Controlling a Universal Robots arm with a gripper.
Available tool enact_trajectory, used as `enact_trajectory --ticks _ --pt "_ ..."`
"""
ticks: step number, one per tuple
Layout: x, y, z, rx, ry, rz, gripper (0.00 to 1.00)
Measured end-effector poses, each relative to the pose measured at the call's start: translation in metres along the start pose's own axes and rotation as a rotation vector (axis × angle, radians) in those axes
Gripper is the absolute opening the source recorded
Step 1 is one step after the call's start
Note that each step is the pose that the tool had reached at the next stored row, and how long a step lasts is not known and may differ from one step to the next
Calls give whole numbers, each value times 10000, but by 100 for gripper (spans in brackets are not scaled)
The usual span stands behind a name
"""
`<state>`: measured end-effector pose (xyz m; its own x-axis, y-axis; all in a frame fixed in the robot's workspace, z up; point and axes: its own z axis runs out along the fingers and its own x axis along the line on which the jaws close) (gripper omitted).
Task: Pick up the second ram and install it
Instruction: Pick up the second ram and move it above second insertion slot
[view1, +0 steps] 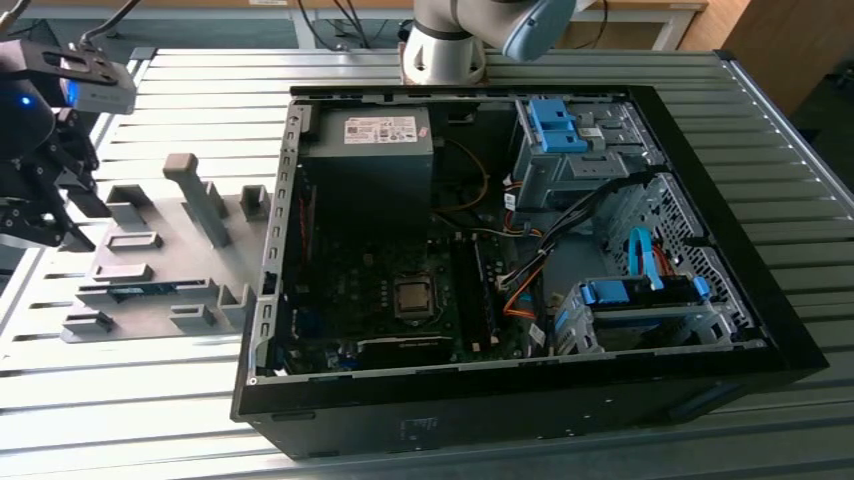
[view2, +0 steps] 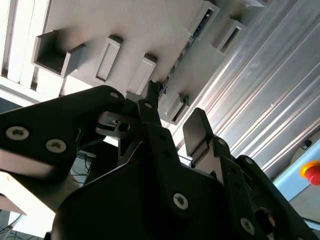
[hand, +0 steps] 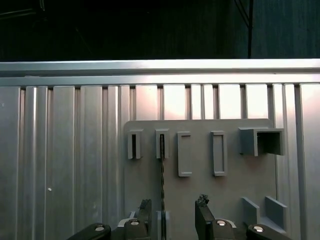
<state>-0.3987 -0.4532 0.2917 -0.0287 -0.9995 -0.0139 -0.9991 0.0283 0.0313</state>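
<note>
Fingers (hand: 146, 214), spread open, flank the edge-on second ram (hand: 161, 185), one end hidden by a tray block (hand: 165, 224).

On the exterior view's left edge we find the black tool (view1: 51, 212) hanging low with its fingers pointing downward. A blue light (view1: 20, 100) glows on its body, and a grey camera block (view1: 100, 80) is mounted at the wrist above. In the upper centre of that frame we make out the arm's pale base column (view1: 445, 50) and a blue-grey joint cap (view1: 541, 25). In both wrist views we see the two dark fingers (hand: 145, 210) standing apart, jaws open, with bolted black linkages (view2: 175, 200) behind them.
</note>
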Motion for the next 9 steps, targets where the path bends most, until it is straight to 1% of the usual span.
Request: enact_trajectory --ticks 6,9 --pt "2 -2 97 1 -1 1 47" --pt "3 -2 121 0 0 1 47"
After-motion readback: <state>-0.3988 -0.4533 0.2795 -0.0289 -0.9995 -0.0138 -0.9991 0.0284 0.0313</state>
